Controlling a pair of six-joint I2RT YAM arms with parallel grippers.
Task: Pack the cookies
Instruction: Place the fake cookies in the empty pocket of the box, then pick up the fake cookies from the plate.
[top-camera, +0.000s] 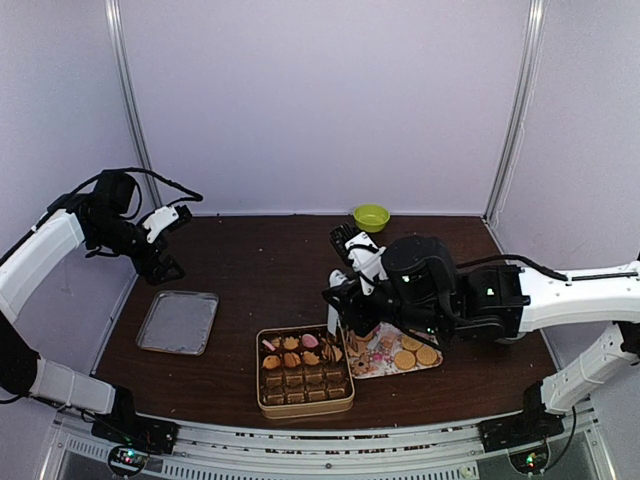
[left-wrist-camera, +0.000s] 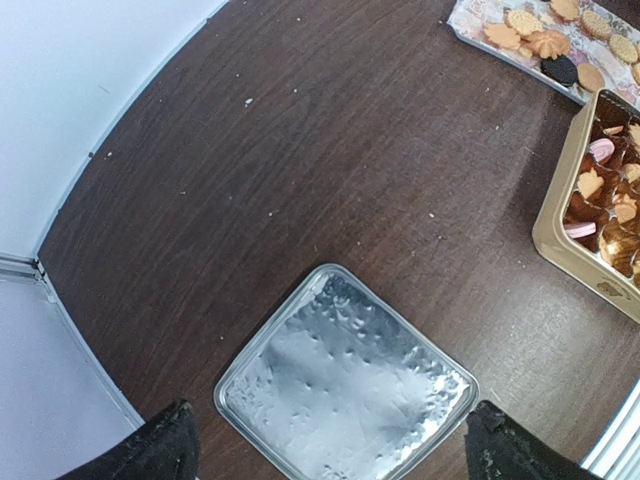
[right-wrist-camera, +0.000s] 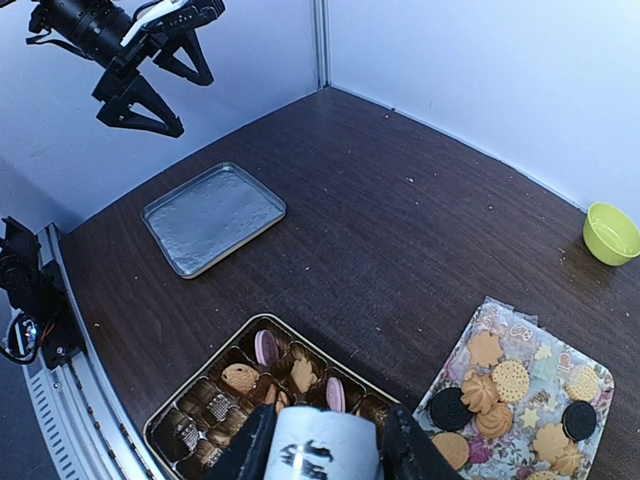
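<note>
Several cookies (top-camera: 291, 358) sit in the top rows of a gold tin (top-camera: 305, 410); more cookies (top-camera: 405, 358) lie on a floral tray (top-camera: 372, 362) to its right. In the right wrist view, pink and tan cookies (right-wrist-camera: 266, 347) fill cups of the tin (right-wrist-camera: 258, 316), and tan and black ones (right-wrist-camera: 494, 392) lie on the tray (right-wrist-camera: 520, 325). My right gripper (right-wrist-camera: 322, 452) hovers over the tin's right part, also seen from above (top-camera: 335, 318), shut on a white object with black print. My left gripper (left-wrist-camera: 335, 455) is open and empty, raised above a silver lid (left-wrist-camera: 345, 385).
The silver lid (top-camera: 178, 322) lies left of the tin. A green bowl (top-camera: 371, 216) stands at the back centre. Lower rows of the tin hold brown paper cups (top-camera: 300, 385). Walls enclose the table on the left, back and right.
</note>
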